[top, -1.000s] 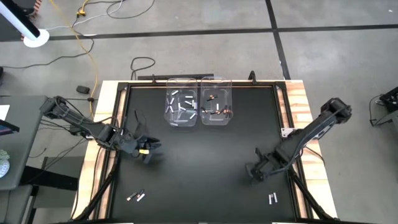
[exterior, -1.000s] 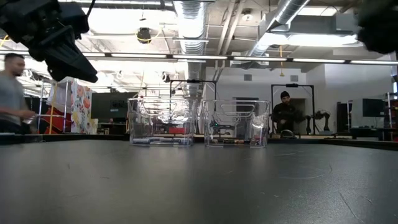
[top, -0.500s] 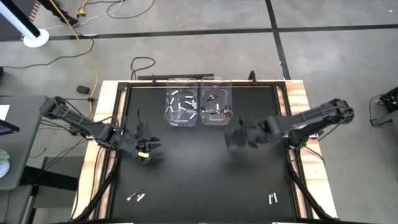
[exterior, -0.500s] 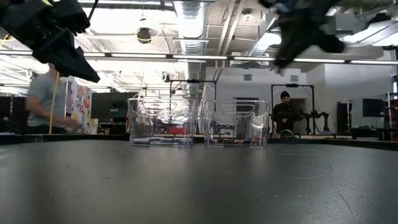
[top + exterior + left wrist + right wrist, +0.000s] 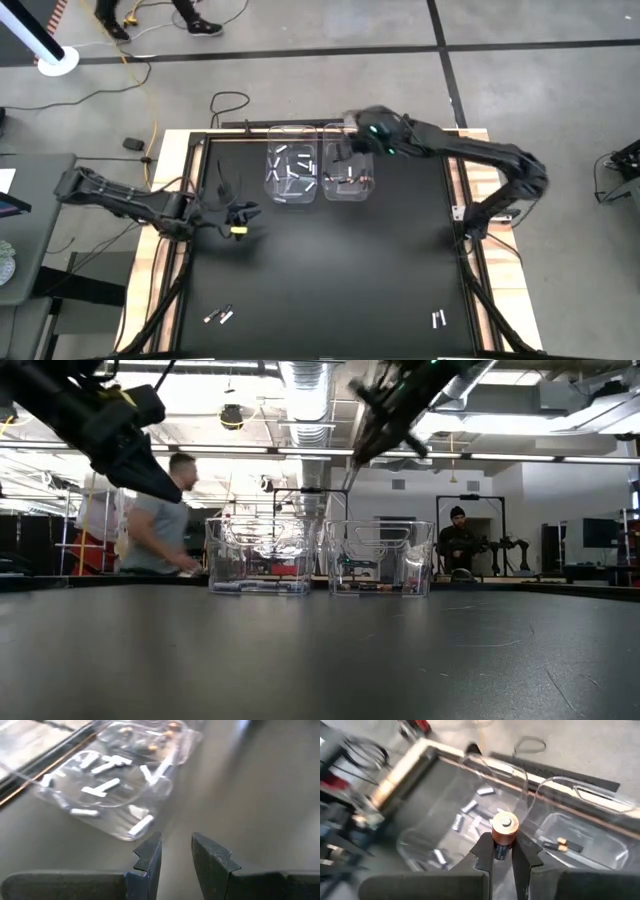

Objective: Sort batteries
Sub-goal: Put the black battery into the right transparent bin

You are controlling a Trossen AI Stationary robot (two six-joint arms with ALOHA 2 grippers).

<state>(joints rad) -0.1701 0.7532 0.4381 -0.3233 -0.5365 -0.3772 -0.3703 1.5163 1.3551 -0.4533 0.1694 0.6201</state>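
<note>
Black tabletop [image 5: 330, 270] carries two clear bins. Your right claw [image 5: 503, 851] is clamped on a copper-topped battery [image 5: 504, 831] above the right bin [image 5: 348, 163]. Your left claw [image 5: 175, 851] hangs empty, fingers slightly apart, near the left bin [image 5: 291, 163] of white batteries [image 5: 107, 785].

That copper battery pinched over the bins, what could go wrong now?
The right end effector grips the copper battery only at its lower end, so it might slip out early. It hangs near the wall between the white-battery bin and the copper-battery bin, so a drop could land in the wrong bin.
</note>
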